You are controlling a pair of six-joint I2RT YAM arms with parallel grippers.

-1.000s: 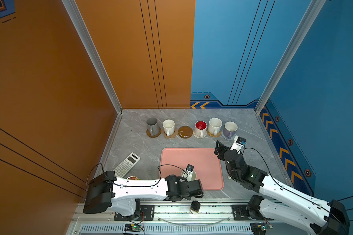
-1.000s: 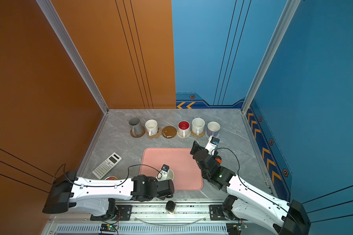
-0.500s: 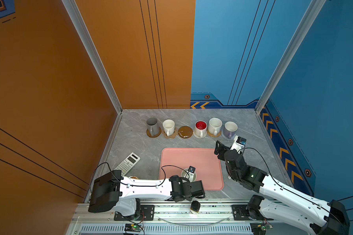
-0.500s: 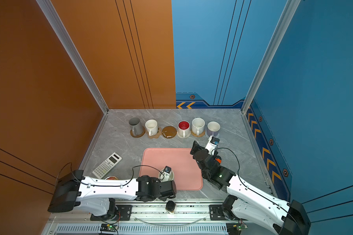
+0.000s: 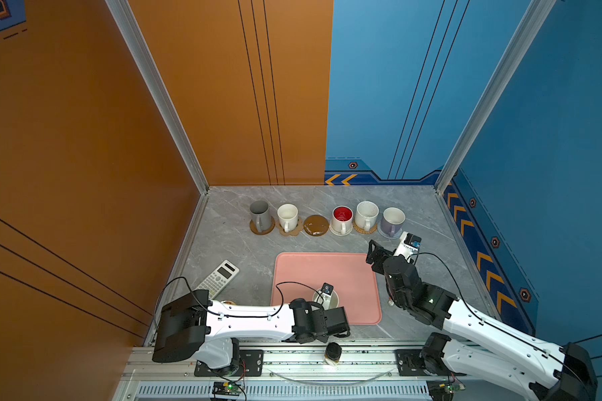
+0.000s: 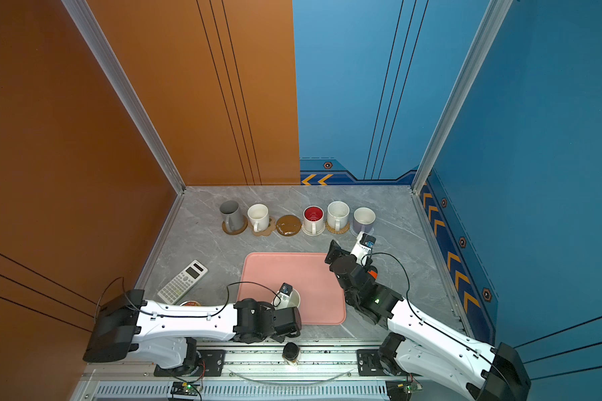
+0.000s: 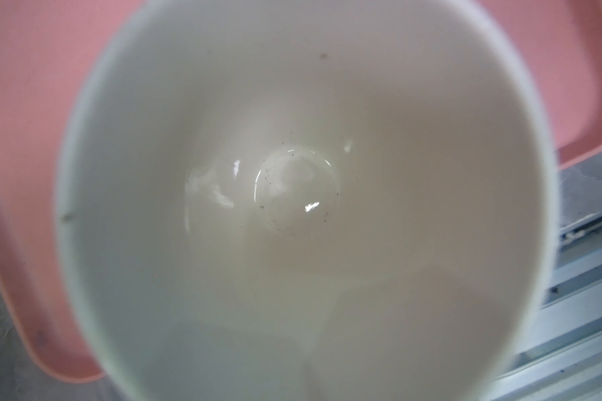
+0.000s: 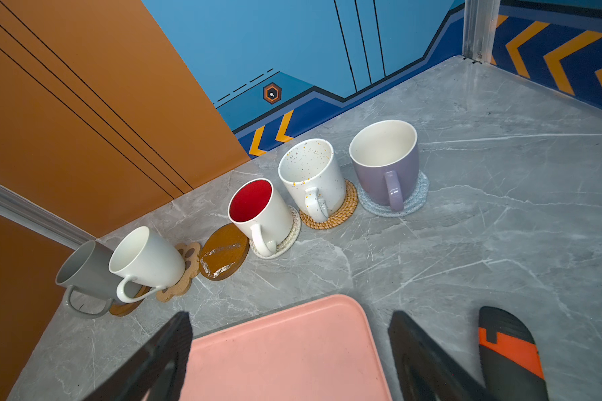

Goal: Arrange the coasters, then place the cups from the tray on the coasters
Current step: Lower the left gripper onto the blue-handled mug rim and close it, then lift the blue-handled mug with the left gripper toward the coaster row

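The cup [image 5: 331, 302] sits on the pink tray [image 5: 327, 270] near its 6 o'clock edge, with the left claw [image 5: 319, 302] at it. The right claw [image 5: 375, 256] is wide open at the tray's 2 o'clock corner. One brown coaster [image 5: 316, 225] lies bare at 12 o'clock.

What stays out of sight

The cup [image 7: 292, 208] fills the left wrist view, blurred, its rim cut by the picture's edge. The left fingers show in no view, so any hold on it cannot be told. A round tin [image 5: 228, 303] lies mostly under the left arm. The right fingers [image 8: 164, 357] and the tray [image 8: 285, 347] run off the picture's edge.
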